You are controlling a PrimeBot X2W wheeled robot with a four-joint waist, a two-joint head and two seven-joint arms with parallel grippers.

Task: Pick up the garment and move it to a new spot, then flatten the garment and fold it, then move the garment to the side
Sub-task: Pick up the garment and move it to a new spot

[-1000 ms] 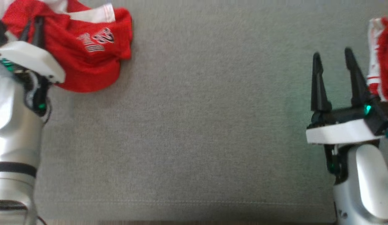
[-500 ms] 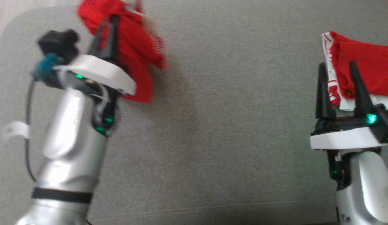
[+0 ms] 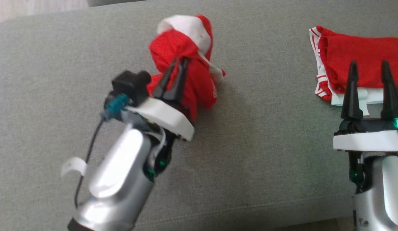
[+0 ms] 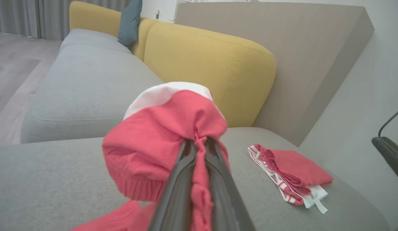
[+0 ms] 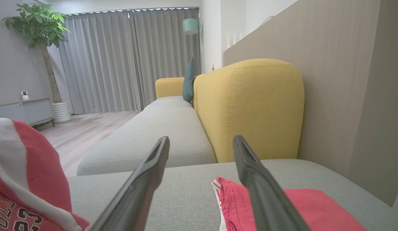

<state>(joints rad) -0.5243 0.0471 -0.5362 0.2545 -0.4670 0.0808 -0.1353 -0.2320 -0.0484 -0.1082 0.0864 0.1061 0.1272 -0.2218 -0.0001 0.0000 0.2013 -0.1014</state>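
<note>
Grey sofa seat [image 3: 256, 154]: coarse weave, flat, being used as work surface. Yellow backrest [image 4: 205, 64]: padded, rounded. Garment [image 3: 183, 48]: red mesh knit, white trim, bunched into lump, being carried toward middle of seat. Pick-up judged done; relocation being carried out; flattening, folding, setting aside not yet done. Second red piece [image 3: 356, 51]: folded, lying at 2 o'clock. Left claw [image 3: 181, 61]: fingers being pressed together on garment fold. Right claw [image 3: 369, 64]: being held wide apart, empty.

Red garment [image 3: 168, 51] w/ white trim, grey sofa [image 3: 266, 160], yellow backrest [image 4: 202, 64]
</note>
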